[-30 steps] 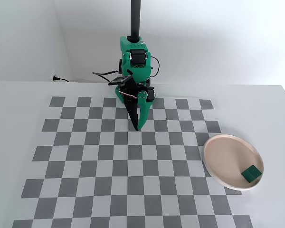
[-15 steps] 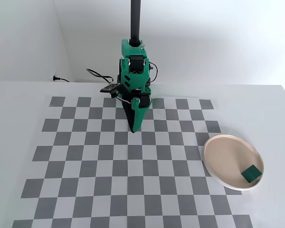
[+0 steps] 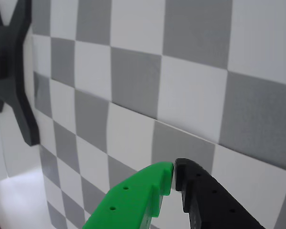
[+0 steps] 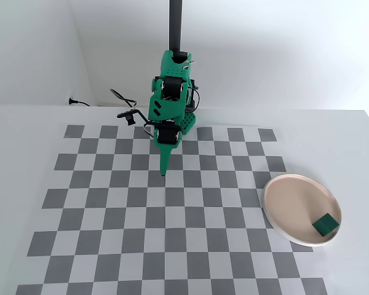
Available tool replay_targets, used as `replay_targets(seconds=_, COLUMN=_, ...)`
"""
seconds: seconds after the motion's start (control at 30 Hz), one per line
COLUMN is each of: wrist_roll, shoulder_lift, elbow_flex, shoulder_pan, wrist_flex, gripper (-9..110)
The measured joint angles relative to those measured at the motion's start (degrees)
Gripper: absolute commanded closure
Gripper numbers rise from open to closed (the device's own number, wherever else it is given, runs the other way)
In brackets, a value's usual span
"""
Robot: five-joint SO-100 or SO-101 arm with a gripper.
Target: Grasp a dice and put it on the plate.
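Note:
In the fixed view the dark green dice [image 4: 325, 224] rests on the pale pinkish plate [image 4: 293, 201], near its front right rim, at the board's right edge. My gripper [image 4: 164, 172] hangs far to the left of the plate, over the upper middle of the checkerboard, pointing slantwise down. It is shut with nothing in it. The wrist view shows its green finger and black finger tips touching above the squares, gripper [image 3: 174, 170]. Neither dice nor plate appears in the wrist view.
The grey and white checkerboard [image 4: 111, 203] covers the white table. A black post [image 4: 175, 24] rises behind the green arm, and a cable [image 4: 80, 102] runs along the back wall. A black X-shaped foot [image 3: 12, 71] shows at the wrist view's left.
The gripper has swung slightly left, the arm turning towards the left of the fixed view. The dice stays on the plate.

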State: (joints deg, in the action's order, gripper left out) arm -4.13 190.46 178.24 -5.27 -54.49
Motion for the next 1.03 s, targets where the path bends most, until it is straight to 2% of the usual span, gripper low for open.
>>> replay_targets(seconds=0.27, wrist_roll=6.15, shoulder_lift=0.0, elbow_flex=0.0, shoulder_pan=2.9, wrist_flex=-0.35, gripper=106)
replay_targets(seconds=1.03, wrist_roll=6.06, shoulder_lift=0.0, elbow_flex=0.0, shoulder_pan=2.9, wrist_flex=-0.35, gripper=106)
